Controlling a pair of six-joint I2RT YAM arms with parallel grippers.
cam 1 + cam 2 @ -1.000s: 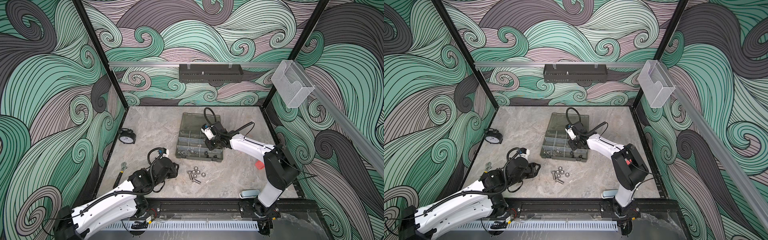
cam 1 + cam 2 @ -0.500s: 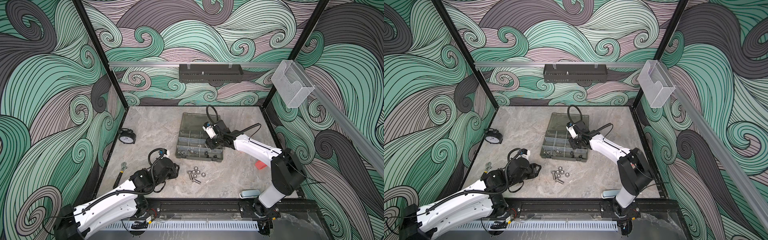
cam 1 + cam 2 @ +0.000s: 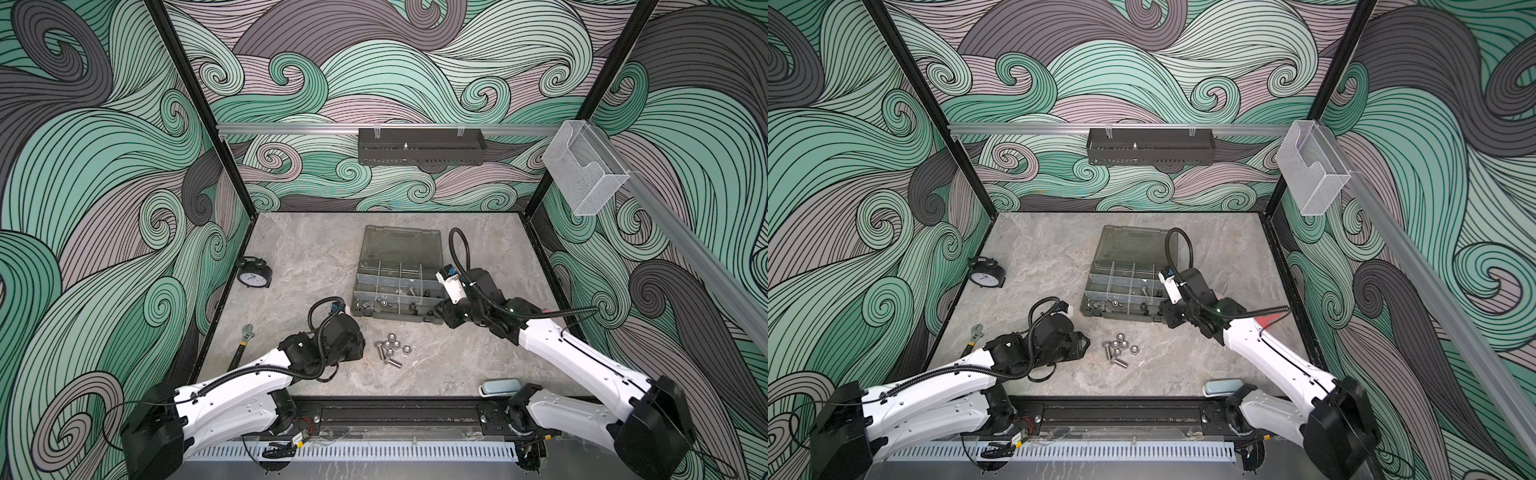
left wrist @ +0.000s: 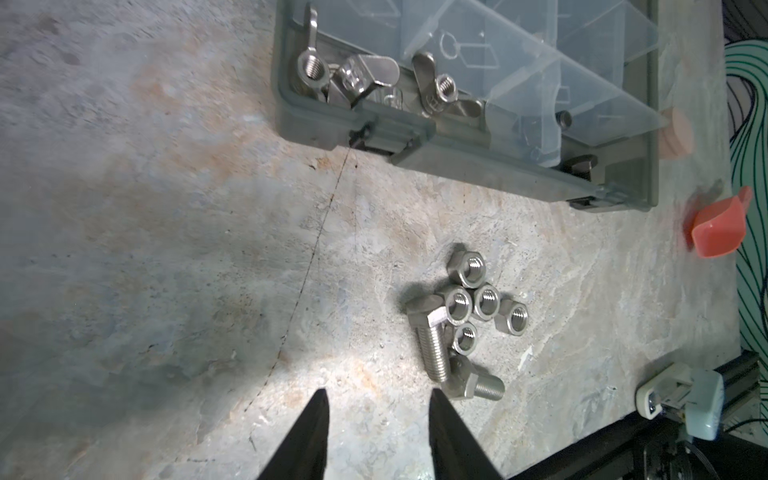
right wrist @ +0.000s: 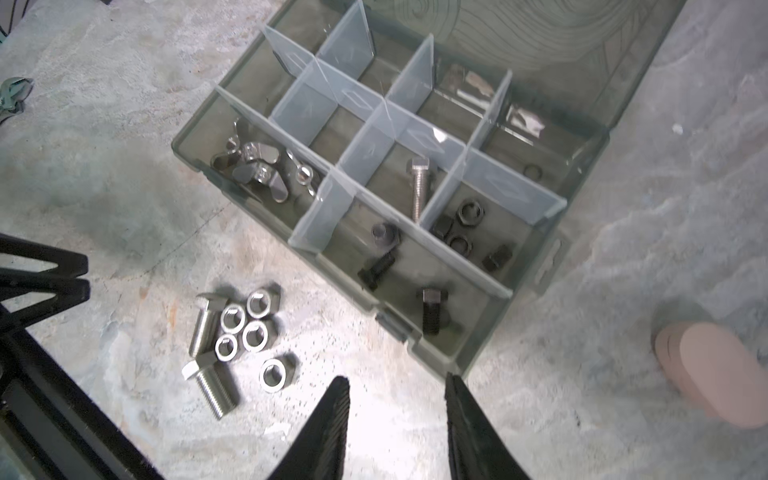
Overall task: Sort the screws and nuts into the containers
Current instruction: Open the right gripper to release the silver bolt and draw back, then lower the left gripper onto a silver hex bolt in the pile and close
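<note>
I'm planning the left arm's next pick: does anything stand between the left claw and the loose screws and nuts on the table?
Nothing visible does. The left claw hangs open over the table; the pile of screws and nuts lies just past its tips, with only bare surface between.

Legible text, brands, numbers: none found.
Entry 1, alarm clock (image 3: 254, 275), at 9 o'clock of the organizer case (image 3: 401, 245): dial marks too small to read.
Entry 2, translucent dividers (image 4: 461, 50): faint moulded outline figures, no letters made out.
</note>
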